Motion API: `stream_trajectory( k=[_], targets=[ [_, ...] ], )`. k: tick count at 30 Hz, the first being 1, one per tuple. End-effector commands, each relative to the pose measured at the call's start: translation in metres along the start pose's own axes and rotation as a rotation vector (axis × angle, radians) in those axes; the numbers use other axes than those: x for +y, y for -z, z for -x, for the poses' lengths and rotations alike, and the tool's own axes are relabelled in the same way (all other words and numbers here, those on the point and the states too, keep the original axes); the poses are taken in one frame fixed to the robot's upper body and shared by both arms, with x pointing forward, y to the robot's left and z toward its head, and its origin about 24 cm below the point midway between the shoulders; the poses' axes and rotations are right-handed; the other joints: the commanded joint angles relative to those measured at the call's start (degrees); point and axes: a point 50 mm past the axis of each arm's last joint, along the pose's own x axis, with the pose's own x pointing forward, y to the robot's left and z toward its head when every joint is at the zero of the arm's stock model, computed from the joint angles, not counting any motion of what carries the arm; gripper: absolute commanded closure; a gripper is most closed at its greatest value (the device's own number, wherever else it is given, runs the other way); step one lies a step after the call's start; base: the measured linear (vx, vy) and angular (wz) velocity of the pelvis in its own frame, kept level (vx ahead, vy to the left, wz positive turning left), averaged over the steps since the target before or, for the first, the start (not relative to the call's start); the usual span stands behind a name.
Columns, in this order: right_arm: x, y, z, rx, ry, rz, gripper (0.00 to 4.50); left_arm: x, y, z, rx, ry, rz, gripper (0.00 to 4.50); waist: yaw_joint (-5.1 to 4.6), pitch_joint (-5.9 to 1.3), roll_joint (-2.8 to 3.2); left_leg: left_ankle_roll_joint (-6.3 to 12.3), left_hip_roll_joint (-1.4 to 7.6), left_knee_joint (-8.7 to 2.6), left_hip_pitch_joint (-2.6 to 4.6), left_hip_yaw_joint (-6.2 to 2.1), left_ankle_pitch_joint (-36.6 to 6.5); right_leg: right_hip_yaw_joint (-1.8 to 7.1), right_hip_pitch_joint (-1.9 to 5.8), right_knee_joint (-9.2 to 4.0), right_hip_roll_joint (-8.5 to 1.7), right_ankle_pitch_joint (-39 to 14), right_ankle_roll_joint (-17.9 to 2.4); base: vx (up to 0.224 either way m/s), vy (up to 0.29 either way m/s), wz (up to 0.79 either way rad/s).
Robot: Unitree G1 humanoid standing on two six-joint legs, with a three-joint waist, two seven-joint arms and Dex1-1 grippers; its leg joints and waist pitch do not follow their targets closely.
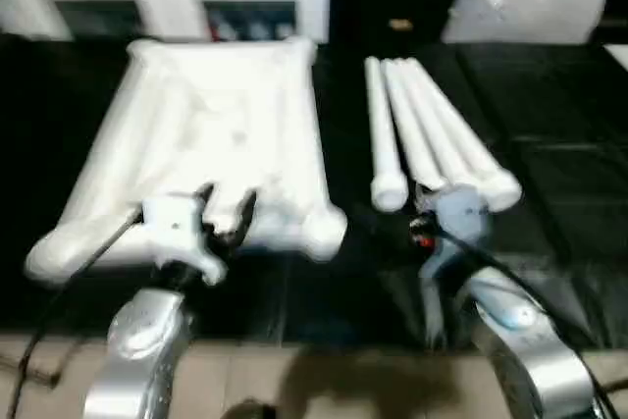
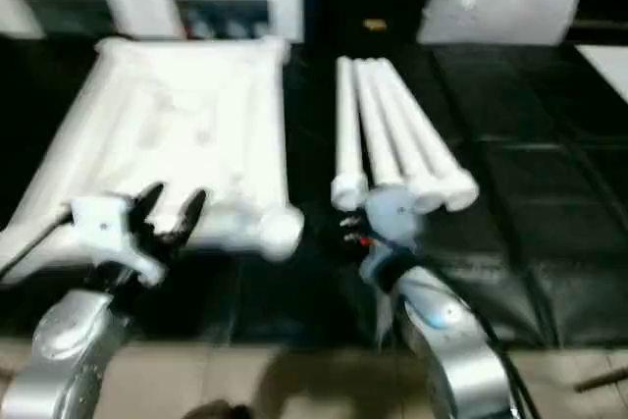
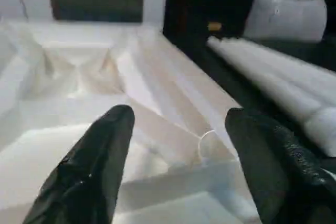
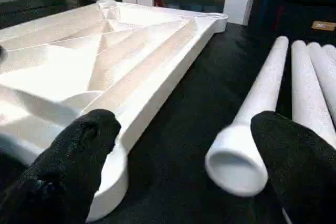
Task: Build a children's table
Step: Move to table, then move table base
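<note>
On my left, the table top point(image 1: 211, 134) lies upside down on the black work surface point(image 1: 549, 115), ribs facing up. My left gripper point(image 1: 224, 211) hovers over its near edge with the fingers spread and nothing between them. To the right, well apart from the top, the four legs point(image 1: 427, 134) lie side by side, wide ends toward me. My right gripper point(image 4: 184, 166) sits just short of the nearest leg point(image 4: 257, 124), jaws wide and empty, its open end between my fingers point(image 4: 79, 150).

The legs are round and lie close together; if I close off-centre, I judge the one I want may roll or nudge its neighbours askew.

From my head, the right fingertips are hard to make out against the dark sheet, and the near corner sockets are only partly seen.
</note>
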Motion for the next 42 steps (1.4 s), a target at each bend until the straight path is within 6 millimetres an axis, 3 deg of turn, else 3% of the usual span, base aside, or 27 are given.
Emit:
stream_trajectory(
  k=[1, 2, 3, 4, 5, 6, 7, 8, 9, 10, 11, 12, 13, 14, 15, 16, 18, 20, 23, 25, 26, 27, 33, 37, 40, 42],
  targets=[
    [-0.004, -0.004, 0.004, -0.017, -0.033, -0.010, 0.00, -0.003, 0.003, 0.000, 0.024, 0.019, -0.024, 1.12, -0.41, -4.39, 0.44, 26.91, 9.21, -1.15, 7.34, -6.20, 63.5, 2.52, -5.50, -2.50, -3.43, 18.0, 6.3, 0.057, 0.018, 0.02],
    [-0.004, -0.004, 0.005, -0.021, -0.047, -0.007, 0.00, -0.002, 0.002, 0.000, 0.022, 0.025, -0.032, 1.12, 0.42, -4.25, -2.07, 19.12, 5.57, 0.76, 5.07, -4.23, 69.8, 5.70, -5.11, -8.19, -6.07, 36.1, 2.0, -0.167, 0.024, -0.08],
    [-0.004, -0.005, 0.005, -0.023, -0.062, -0.001, 0.00, -0.001, 0.002, 0.000, 0.021, 0.034, -0.039, 1.12, 1.07, -4.49, -4.49, 14.33, 1.24, 2.05, 2.21, -2.39, 55.8, 7.38, -3.82, -11.06, -7.43, 48.8, 2.1, -0.117, -0.035, 0.00],
    [-0.004, -0.005, 0.005, -0.024, -0.069, 0.005, 0.00, 0.000, 0.002, 0.000, 0.020, 0.040, -0.044, 1.12, 1.94, -3.75, -5.61, 6.53, -1.71, 1.89, -2.46, -0.41, 14.4, 7.81, 0.62, -11.52, -10.40, 59.7, 5.2, -0.117, -0.035, 0.00],
    [-0.004, -0.007, 0.006, -0.035, -0.090, 0.009, 0.00, 0.002, 0.002, 0.000, 0.038, 0.060, -0.062, 1.02, 2.15, -4.69, -5.20, 3.58, -1.04, 0.80, -1.47, -0.41, 9.4, 6.41, 1.56, -10.89, -10.55, 64.8, 3.6, 0.044, -0.083, -0.04],
    [-0.003, -0.008, 0.006, -0.044, -0.130, 0.019, 0.00, 0.004, 0.003, 0.000, 0.066, 0.119, -0.090, 0.84, 3.06, -4.80, -4.47, -0.66, -1.10, -1.45, -1.04, 0.35, 7.2, 4.97, 2.71, -10.44, -6.93, 66.2, 0.1, 0.068, -0.055, -0.02],
    [-0.003, -0.008, 0.006, -0.035, -0.172, 0.005, 0.00, 0.007, 0.003, 0.000, 0.091, 0.171, -0.113, 0.76, 3.11, -4.53, -3.67, -0.85, -0.37, -2.19, -1.15, 0.28, 7.1, 5.10, 2.84, -10.49, -6.38, 63.5, -1.6, 0.068, -0.055, -0.02],
    [-0.002, -0.008, 0.006, -0.028, -0.187, -0.004, 0.00, 0.007, 0.003, 0.001, 0.099, 0.190, -0.120, 0.72, 2.93, -3.67, -1.94, -0.83, 2.56, -3.94, -0.35, -0.32, 6.0, 3.88, 1.50, -10.79, -5.38, 50.7, -6.1, 0.000, 0.000, 0.00],
    [-0.002, -0.008, 0.007, -0.025, -0.205, -0.004, 0.00, 0.008, 0.003, 0.001, 0.110, 0.218, -0.132, 0.66, 2.70, -3.27, -1.38, -1.24, 3.76, -4.71, 0.04, -0.79, 4.2, 3.01, 1.36, -11.03, -4.92, 40.9, -8.5, 0.000, 0.000, 0.00],
    [-0.002, -0.008, 0.007, -0.025, -0.210, -0.003, 0.00, 0.009, 0.003, 0.001, 0.113, 0.227, -0.135, 0.55, 2.79, -2.64, -1.09, -1.42, 5.65, -5.47, 1.13, -1.31, -2.4, 2.41, 0.38, -12.13, -4.46, 21.6, -12.8, 0.000, 0.000, 0.00],
    [-0.002, -0.009, 0.007, -0.028, -0.229, 0.013, 0.00, 0.009, 0.002, 0.002, 0.131, 0.276, -0.147, 0.55, 2.70, -2.21, -1.21, -1.32, 5.82, -5.72, 1.60, -1.11, -5.7, 2.56, 0.17, -12.74, -4.57, 14.9, -14.6, 0.000, 0.000, 0.00],
    [-0.003, -0.010, 0.006, -0.019, -0.264, 0.038, 0.00, 0.011, 0.002, 0.004, 0.181, 0.393, -0.183, 0.32, 3.24, -1.49, -1.27, -0.71, 5.86, -6.29, 2.26, -0.59, -15.0, 2.99, -0.22, -13.94, -5.10, 0.6, -17.5, -0.053, 0.012, 0.11],
    [-0.003, -0.010, 0.006, -0.012, -0.282, 0.044, 0.00, 0.013, 0.001, 0.004, 0.207, 0.447, -0.194, 0.32, 3.30, -1.21, -1.55, -1.08, 5.77, -6.52, 2.35, -0.27, -18.6, 3.09, -0.36, -14.23, -5.20, -4.6, -17.1, -0.053, 0.012, 0.11],
    [-0.003, -0.010, 0.005, -0.007, -0.295, 0.047, 0.00, 0.014, 0.001, 0.004, 0.226, 0.484, -0.202, 0.32, 3.26, -0.81, -1.79, -2.43, 5.72, -6.69, 2.59, 0.28, -23.4, 3.27, -0.86, -14.80, -5.53, -13.3, -15.5, -0.073, -0.004, 0.10],
    [-0.001, -0.010, 0.006, 0.012, -0.351, 0.050, 0.00, 0.015, 0.002, 0.005, 0.272, 0.571, -0.207, 0.32, 3.46, -0.82, -1.72, -3.62, 5.80, -6.77, 2.86, 0.50, -24.9, 3.31, -1.15, -15.26, -5.81, -17.6, -14.0, -0.071, -0.001, 0.08],
    [0.000, -0.009, 0.006, 0.021, -0.371, 0.053, 0.00, 0.015, 0.003, 0.005, 0.289, 0.601, -0.205, 0.32, 3.54, -0.87, -1.74, -3.86, 5.77, -6.79, 2.99, 0.61, -25.0, 3.43, -1.34, -15.36, -5.87, -18.7, -13.4, -0.071, -0.001, 0.08],
    [0.002, -0.007, 0.008, 0.046, -0.418, 0.059, 0.00, 0.019, 0.005, 0.002, 0.330, 0.657, -0.245, 0.53, 3.44, -1.14, -1.54, -4.36, 6.08, -7.06, 1.93, 0.69, -22.3, 3.51, -0.78, -15.03, -6.19, -16.1, -13.3, -0.031, 0.000, 0.02],
    [0.003, -0.005, 0.008, 0.066, -0.444, 0.069, 0.00, 0.022, 0.008, -0.003, 0.360, 0.691, -0.288, 0.68, 3.48, -1.33, -1.61, -4.01, 5.97, -7.05, 1.96, 0.89, -21.3, 3.62, -0.95, -15.08, -6.05, -15.3, -13.0, 0.000, 0.000, 0.00],
    [0.004, -0.003, 0.009, 0.072, -0.460, 0.074, 0.00, 0.025, 0.009, -0.008, 0.374, 0.712, -0.319, 0.81, 3.41, -1.81, -1.75, -2.98, 6.07, -6.84, 1.09, 0.97, -15.9, 3.67, -0.18, -14.65, -6.48, -11.3, -14.5, 0.000, 0.000, 0.00],
    [0.004, -0.002, 0.010, 0.078, -0.475, 0.071, 0.00, 0.026, 0.007, -0.015, 0.382, 0.745, -0.336, 1.10, 3.48, -1.91, -1.75, -2.51, 5.97, -6.69, 1.17, 1.32, -16.2, 3.76, -0.46, -14.92, -6.46, -11.5, -15.1, 0.000, 0.000, 0.00],
    [0.003, -0.001, 0.013, 0.088, -0.484, 0.074, 0.00, 0.028, 0.004, -0.023, 0.390, 0.780, -0.343, 1.10, 3.58, -2.04, -1.23, -2.65, 5.96, -6.61, 1.42, 1.43, -15.7, 3.78, -0.67, -14.72, -6.22, -10.0, -15.6, 0.000, 0.000, 0.00],
    [0.003, -0.001, 0.013, 0.088, -0.484, 0.074, 0.00, 0.028, 0.004, -0.023, 0.390, 0.780, -0.343, 1.25, 3.57, -2.42, -1.57, -2.39, 5.93, -6.39, 1.19, 1.53, -13.2, 3.82, -0.28, -14.24, -6.21, -5.9, -16.6, 0.000, 0.000, 0.00],
    [0.002, 0.002, 0.021, 0.110, -0.485, 0.071, 0.00, 0.032, -0.001, -0.031, 0.409, 0.858, -0.360, 1.73, 3.71, -2.59, -1.17, 0.02, 6.05, -6.14, 0.72, 1.91, -5.9, 3.53, 0.40, -13.68, -6.22, 2.4, -20.2, 0.000, 0.000, 0.00],
    [0.004, 0.003, 0.023, 0.115, -0.489, 0.066, 0.00, 0.035, -0.001, -0.031, 0.430, 0.896, -0.361, 2.10, 3.75, -2.36, -1.12, 0.12, 6.23, -6.28, 0.92, 2.05, -7.4, 3.43, 0.36, -13.81, -6.15, 0.7, -21.0, 0.000, 0.000, 0.00],
    [0.006, 0.003, 0.024, 0.118, -0.496, 0.063, 0.00, 0.037, -0.002, -0.031, 0.447, 0.926, -0.375, 2.45, 3.72, -2.06, -0.91, -0.84, 6.30, -6.48, 1.14, 2.03, -10.3, 3.47, 0.17, -14.12, -6.09, -3.6, -20.3, 0.000, 0.000, 0.00],
    [0.006, 0.004, 0.024, 0.120, -0.500, 0.063, 0.00, 0.039, -0.002, -0.031, 0.461, 0.939, -0.383, 2.45, 3.69, -1.91, -0.87, -1.51, 6.39, -6.69, 1.18, 1.95, -11.7, 3.52, 0.00, -14.24, -6.10, -5.7, -19.6, 0.000, 0.000, 0.00]
  ],
)
